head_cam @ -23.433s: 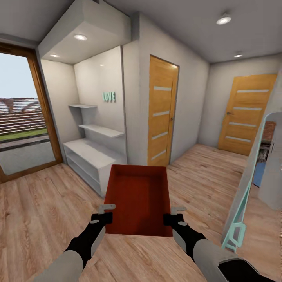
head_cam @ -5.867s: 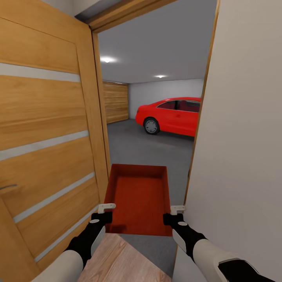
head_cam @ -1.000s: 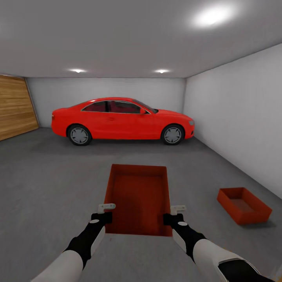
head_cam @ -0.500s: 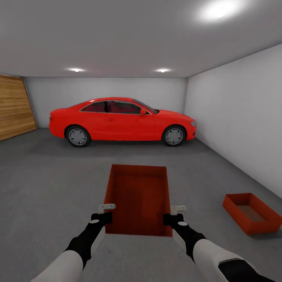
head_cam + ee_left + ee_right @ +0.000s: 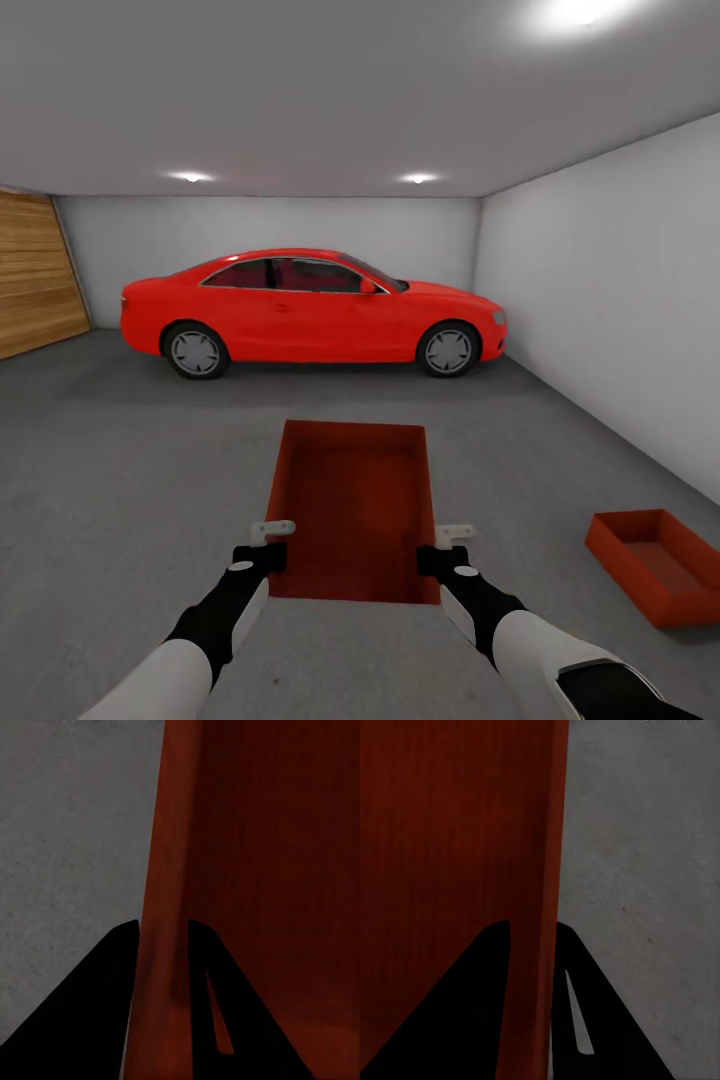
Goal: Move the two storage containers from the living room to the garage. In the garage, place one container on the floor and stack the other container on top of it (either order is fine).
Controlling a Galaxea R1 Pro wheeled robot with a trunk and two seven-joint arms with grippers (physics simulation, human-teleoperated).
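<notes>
I hold one orange-red storage container (image 5: 350, 500) level in front of me, above the dark grey garage floor (image 5: 120, 480). My left gripper (image 5: 270, 541) is shut on its left wall near the close end, and my right gripper (image 5: 447, 546) is shut on its right wall. In the left wrist view the gripper (image 5: 163, 926) straddles the thin wall of the container (image 5: 262, 870). The right wrist view likewise has the gripper (image 5: 532, 924) pinching the container (image 5: 450, 832) wall. The other storage container (image 5: 660, 565) rests on the floor at the lower right, close to the wall.
A red car (image 5: 310, 310) is parked across the far end of the garage. A wooden panel door (image 5: 35, 270) is at the far left. A pale grey wall (image 5: 620, 300) runs along the right. Bare concrete floor lies between me and the car.
The whole view has shifted as I move: the container on the floor now sits lower and further right in the picture. Both grippers keep their hold on the carried container.
</notes>
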